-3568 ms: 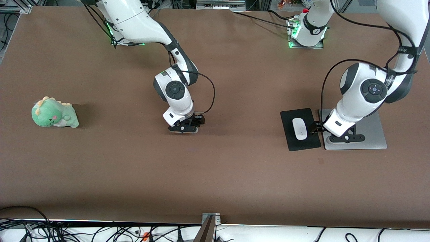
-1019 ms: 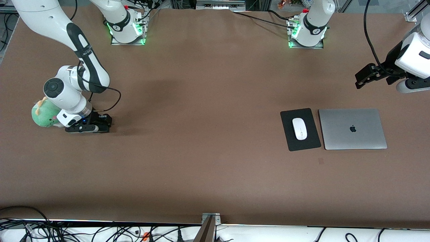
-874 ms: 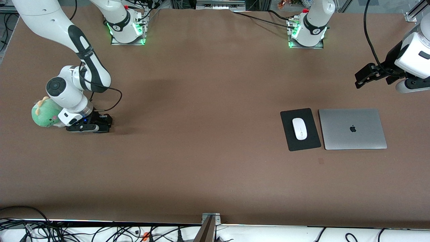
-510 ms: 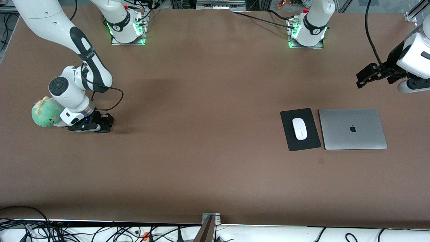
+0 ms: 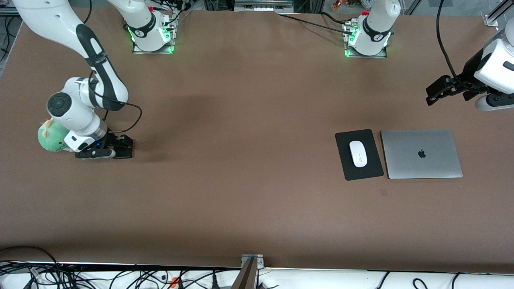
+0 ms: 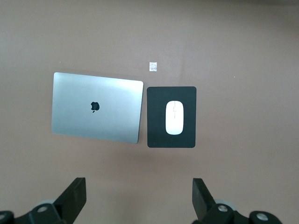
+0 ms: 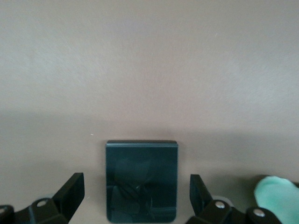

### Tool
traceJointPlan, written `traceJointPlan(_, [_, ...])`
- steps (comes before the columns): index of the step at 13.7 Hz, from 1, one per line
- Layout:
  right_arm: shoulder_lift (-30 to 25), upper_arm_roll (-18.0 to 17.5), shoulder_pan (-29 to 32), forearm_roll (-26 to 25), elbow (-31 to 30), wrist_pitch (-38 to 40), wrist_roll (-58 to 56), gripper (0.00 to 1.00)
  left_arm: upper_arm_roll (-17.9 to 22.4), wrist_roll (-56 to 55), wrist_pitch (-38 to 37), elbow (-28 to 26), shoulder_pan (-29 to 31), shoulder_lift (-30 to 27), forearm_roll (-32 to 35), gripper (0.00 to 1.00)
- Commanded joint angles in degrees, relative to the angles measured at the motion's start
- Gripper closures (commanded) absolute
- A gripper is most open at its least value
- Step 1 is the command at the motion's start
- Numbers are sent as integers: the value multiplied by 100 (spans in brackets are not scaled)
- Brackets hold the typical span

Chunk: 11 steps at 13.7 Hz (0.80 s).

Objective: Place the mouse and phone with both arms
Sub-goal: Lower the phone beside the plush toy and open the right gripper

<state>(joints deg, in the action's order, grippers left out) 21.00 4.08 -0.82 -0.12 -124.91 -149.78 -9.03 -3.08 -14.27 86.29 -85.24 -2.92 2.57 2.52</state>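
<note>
**Item: phone under the right gripper, mouse on its pad; both grippers spread and empty.**

Right gripper (image 7: 135,205), low at the right arm's end of the table, fingers apart astride the phone (image 7: 141,181), which lies flat just beside the green plush toy (image 5: 50,136); its long axis runs along the gripper's line of sight, between the fingers. Risk, as judged: the toy sits close to one finger, and a sideways shift could nudge it or knock the phone askew. Left gripper (image 6: 139,198) waits high, fingers apart, holding nothing. Mouse (image 5: 358,153) rests on the black mouse pad (image 5: 371,170) beside the closed laptop (image 5: 421,154), long axis running nearer-to-farther from the front camera.
</note>
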Motion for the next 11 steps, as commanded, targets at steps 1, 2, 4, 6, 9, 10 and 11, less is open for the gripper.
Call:
traceJointPlan(1, [-473,-92,99,126,623,1464,-134,0,27,100,-24,43,-165,129,-67,0])
traceJointPlan(2, [-622,-92,99,196,878,1965,-134,0,27,100,-15,43,-174,156,-76,0])
traceJointPlan(4, [-929,-92,99,206,1213,2697,-134,0,18,48,-15,43,-183,173,-50,0])
traceJointPlan(6, [-1333,-92,91,206,1416,3268,-107,0,10,65,-15,43,-183,174,-76,0])
traceJointPlan(9, [-1800,-100,91,206,1951,4051,-37,0,18,39,2,43,-165,174,-129,0])
traceJointPlan(10, [-1809,-118,91,206,2284,4393,-28,0,18,39,54,52,-165,174,-137,0])
traceJointPlan(11, [-1818,-135,91,206,2618,4770,33,0,18,39,55,43,-156,174,-137,0])
